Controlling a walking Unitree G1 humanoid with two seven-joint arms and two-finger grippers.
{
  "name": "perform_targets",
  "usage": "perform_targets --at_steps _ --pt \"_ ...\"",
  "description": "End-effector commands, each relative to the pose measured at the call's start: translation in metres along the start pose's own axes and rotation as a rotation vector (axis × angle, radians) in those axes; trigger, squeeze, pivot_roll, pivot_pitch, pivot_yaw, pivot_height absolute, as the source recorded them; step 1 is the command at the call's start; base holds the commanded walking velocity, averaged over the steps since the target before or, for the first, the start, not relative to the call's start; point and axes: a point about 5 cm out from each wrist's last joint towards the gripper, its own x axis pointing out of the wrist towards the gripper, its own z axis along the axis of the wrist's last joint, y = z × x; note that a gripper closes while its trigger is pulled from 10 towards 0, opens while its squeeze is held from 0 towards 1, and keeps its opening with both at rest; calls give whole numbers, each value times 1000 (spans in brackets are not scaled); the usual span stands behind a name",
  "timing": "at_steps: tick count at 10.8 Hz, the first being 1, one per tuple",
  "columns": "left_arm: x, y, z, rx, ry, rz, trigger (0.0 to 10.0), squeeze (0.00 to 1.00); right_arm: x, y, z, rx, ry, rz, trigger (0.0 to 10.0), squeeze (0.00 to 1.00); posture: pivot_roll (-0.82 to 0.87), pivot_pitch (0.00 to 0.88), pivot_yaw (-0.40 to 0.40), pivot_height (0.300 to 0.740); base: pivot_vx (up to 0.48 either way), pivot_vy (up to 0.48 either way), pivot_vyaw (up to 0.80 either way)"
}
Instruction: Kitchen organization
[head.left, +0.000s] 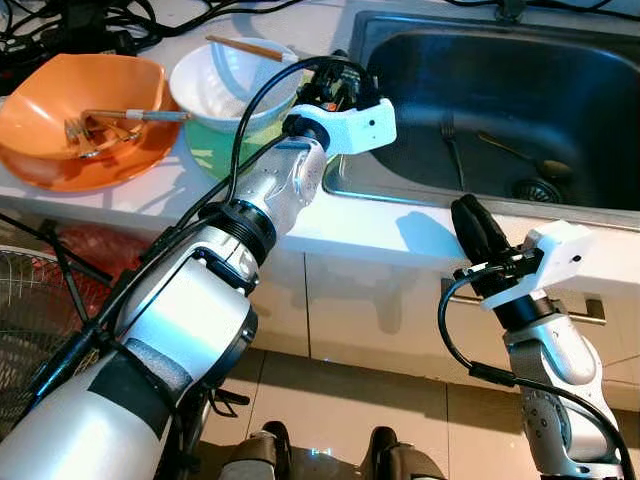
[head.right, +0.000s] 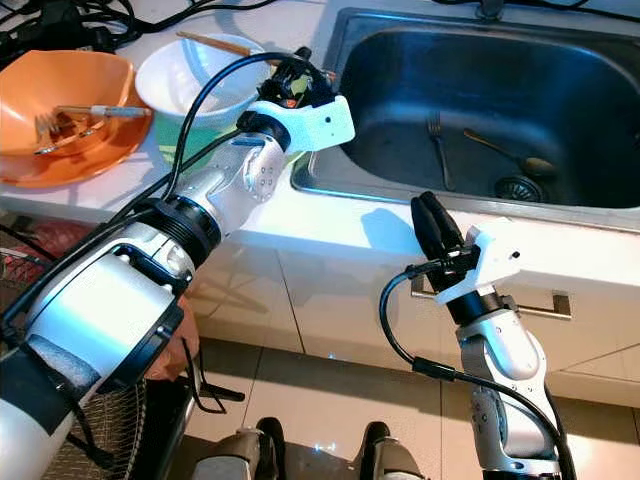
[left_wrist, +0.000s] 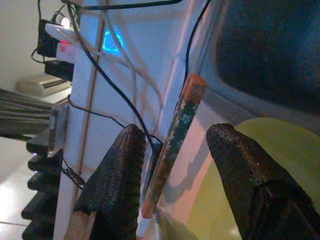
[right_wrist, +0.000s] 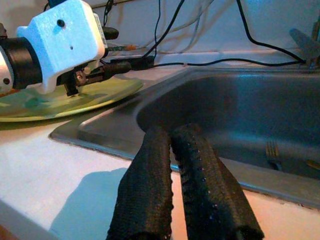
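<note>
Chopstick (left_wrist: 173, 150) lying across white bowl rim, between spread fingers of left gripper (left_wrist: 170, 195), not pinched. Green plate (right_wrist: 60, 102) under white bowl (head.left: 230, 85), orange bowl (head.left: 75, 115) to the left. Right gripper (right_wrist: 182, 185) pressed together at sink's front edge.

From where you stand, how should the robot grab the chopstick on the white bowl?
Grip the chopstick near its middle, coming down from above with one finger on each side. It is long and thin and lies across the white bowl rim, so its middle hangs free. The left gripper already straddles it, jaws open.
</note>
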Motion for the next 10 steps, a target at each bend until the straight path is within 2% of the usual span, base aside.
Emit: perform_targets --at_steps 1,5,6,7,10 --pt "1 4 0 -12 1 19 10000 0 -10 -4 -21 50 113 -46 10000 0 -28 267 47 740 0 0 0" --pt "2 4 1 -15 2 24 10000 0 -12 -4 -22 51 117 -48 10000 0 -29 268 48 740 0 0 0" --pt "2 5 1 -15 2 24 7333 0 -12 -4 -22 50 118 -49 10000 0 -28 266 48 740 0 0 0" --pt "2 5 1 -15 3 26 0 0 -12 -5 -22 50 118 -50 10000 0 -28 266 48 740 0 0 0" --pt "2 8 -1 -11 4 36 0 0 -10 -3 -24 54 118 -48 10000 0 -26 262 48 740 0 0 0"
